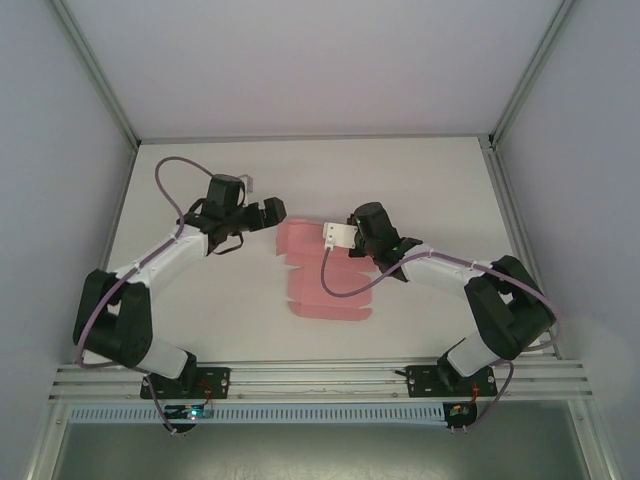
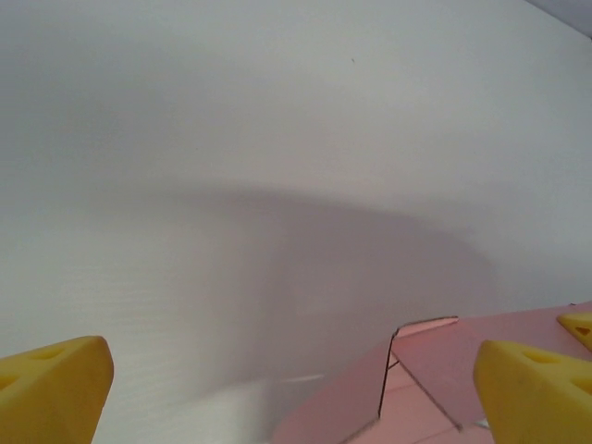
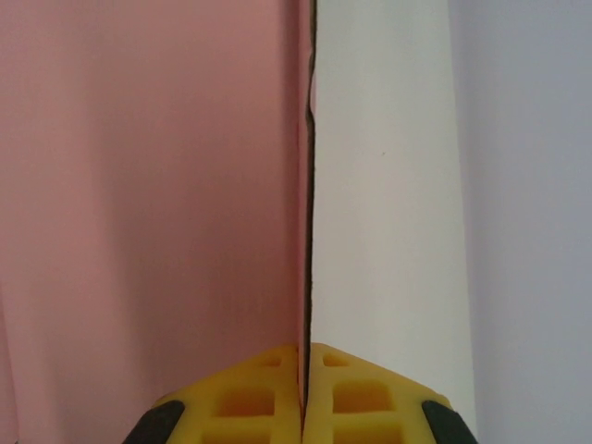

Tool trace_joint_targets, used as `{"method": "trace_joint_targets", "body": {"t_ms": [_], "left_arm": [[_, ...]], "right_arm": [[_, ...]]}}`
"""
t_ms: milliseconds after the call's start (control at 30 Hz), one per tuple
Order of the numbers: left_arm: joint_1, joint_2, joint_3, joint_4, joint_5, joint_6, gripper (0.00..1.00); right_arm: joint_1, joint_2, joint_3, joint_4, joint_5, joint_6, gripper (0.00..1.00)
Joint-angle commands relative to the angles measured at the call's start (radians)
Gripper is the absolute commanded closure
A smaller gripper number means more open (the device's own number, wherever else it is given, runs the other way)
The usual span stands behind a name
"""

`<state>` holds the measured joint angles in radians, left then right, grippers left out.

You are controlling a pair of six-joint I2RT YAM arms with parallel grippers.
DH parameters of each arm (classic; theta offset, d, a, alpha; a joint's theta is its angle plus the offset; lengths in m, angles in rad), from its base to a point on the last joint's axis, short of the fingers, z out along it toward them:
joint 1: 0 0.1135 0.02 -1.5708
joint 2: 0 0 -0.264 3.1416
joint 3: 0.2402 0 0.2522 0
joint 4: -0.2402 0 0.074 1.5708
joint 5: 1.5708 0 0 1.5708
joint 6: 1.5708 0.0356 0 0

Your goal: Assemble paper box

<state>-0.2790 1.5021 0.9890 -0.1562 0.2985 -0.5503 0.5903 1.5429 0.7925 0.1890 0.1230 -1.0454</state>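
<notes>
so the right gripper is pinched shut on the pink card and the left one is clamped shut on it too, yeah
Not quite. The left gripper is open: the left wrist view shows its yellow fingers wide apart and not clamped on the paper box. The right gripper is pinched shut on it, as you say.

**Inspector:** What sort of premises are we recording here?

**Assessor:** We are looking at a robotics lab test cell. Plain white panels (image 1: 320,60) are enclosing a white table (image 1: 430,190), and aluminium extrusion posts (image 1: 95,75) are framing the corners.

**Inspector:** Is anything else supporting that?

**Assessor:** Yes. The left arm (image 1: 165,258) and right arm (image 1: 440,268) are sitting bolted to a slotted aluminium rail (image 1: 320,375) at the near edge. Exposed cables (image 1: 157,183) are looping off them.
</notes>
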Motion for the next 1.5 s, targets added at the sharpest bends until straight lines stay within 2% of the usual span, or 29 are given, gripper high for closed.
{"method": "trace_joint_targets", "body": {"t_ms": [0,200,367,500,667,767,933,1000,1100,1267,1467], "left_arm": [[0.013,0.059,0.045,0.085,0.078,0.019,0.0],[0.005,0.148,0.062,0.153,0.172,0.012,0.0],[-0.025,0.182,0.066,0.083,0.151,0.087,0.0],[-0.066,0.209,0.078,0.083,0.152,0.127,0.0],[-0.106,0.252,0.123,0.004,0.076,0.174,0.0],[-0.11,0.27,0.119,0.056,0.071,0.132,0.0],[-0.114,0.282,0.079,0.255,0.09,-0.008,0.0],[-0.114,0.267,0.052,0.321,0.103,-0.052,0.0],[-0.11,0.201,0.019,0.299,0.073,-0.035,0.0],[-0.097,0.015,-0.057,0.139,0.006,0.037,0.0],[-0.092,-0.186,-0.207,0.016,-0.064,0.099,0.0]], "right_arm": [[0.002,-0.027,0.003,0.011,-0.014,0.013,1.0],[-0.014,-0.016,0.021,-0.014,-0.013,0.068,1.0],[-0.023,-0.029,0.033,-0.034,-0.065,0.086,1.0],[-0.017,-0.027,0.05,-0.058,-0.062,0.103,1.0],[-0.018,-0.052,0.04,-0.043,-0.077,0.141,1.0],[-0.005,-0.069,0.025,-0.037,-0.093,0.14,1.0],[0.039,-0.084,-0.003,0.003,-0.022,0.177,1.0],[0.045,-0.1,-0.026,0.035,0.004,0.202,1.0],[0.036,-0.13,-0.059,0.064,0.054,0.214,1.0],[-0.007,-0.186,-0.083,0.016,0.091,0.223,1.0],[-0.064,-0.26,-0.117,0.016,0.031,0.278,1.0]]}}
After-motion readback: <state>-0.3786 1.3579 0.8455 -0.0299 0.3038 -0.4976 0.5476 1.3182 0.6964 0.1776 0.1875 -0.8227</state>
